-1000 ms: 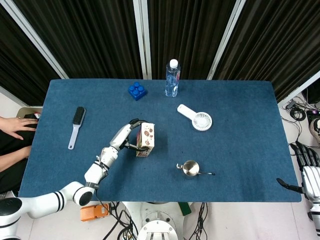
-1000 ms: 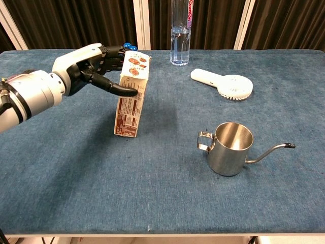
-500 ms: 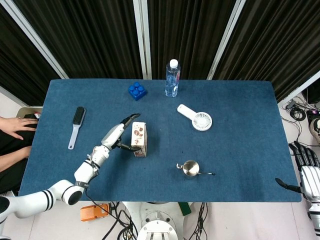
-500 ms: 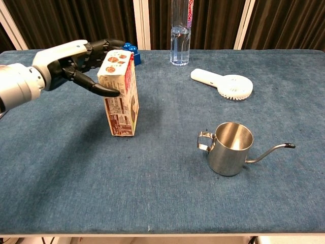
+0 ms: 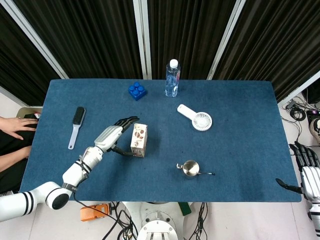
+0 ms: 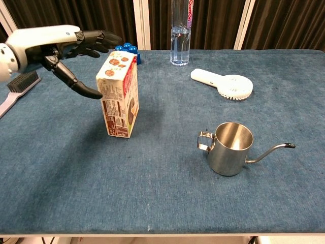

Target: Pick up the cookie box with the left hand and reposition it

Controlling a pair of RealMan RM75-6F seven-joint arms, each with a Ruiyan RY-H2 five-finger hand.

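Head view: the box point(image 5: 138, 140) stands upright near the middle of the table point(image 5: 240, 115), at about 10 o'clock from the kettle point(image 5: 190, 168) and 3 o'clock from the brush point(image 5: 76, 125). The left hand point(image 5: 111, 136) sits just at its 9 o'clock, fingers spread and holding nothing; the thumb reaches toward the box's lower edge, but contact cannot be made out here. The right hand point(image 5: 306, 169) hangs off the table's edge at 4 o'clock, fingers extended, holding nothing.

Chest view: the left hand point(image 6: 61, 48) is open, with no gap visible between thumb tip and carton. The step looks like a release. To finish well, the hand should draw straight away toward 9 o'clock, keeping thumb and fingers wide so nothing clips the tall, narrow carton and tips it.

The box's long axis is vertical, leaning very slightly. Its cookie-printed top faces up, the narrow printed face toward the camera, the red side toward 3 o'clock.
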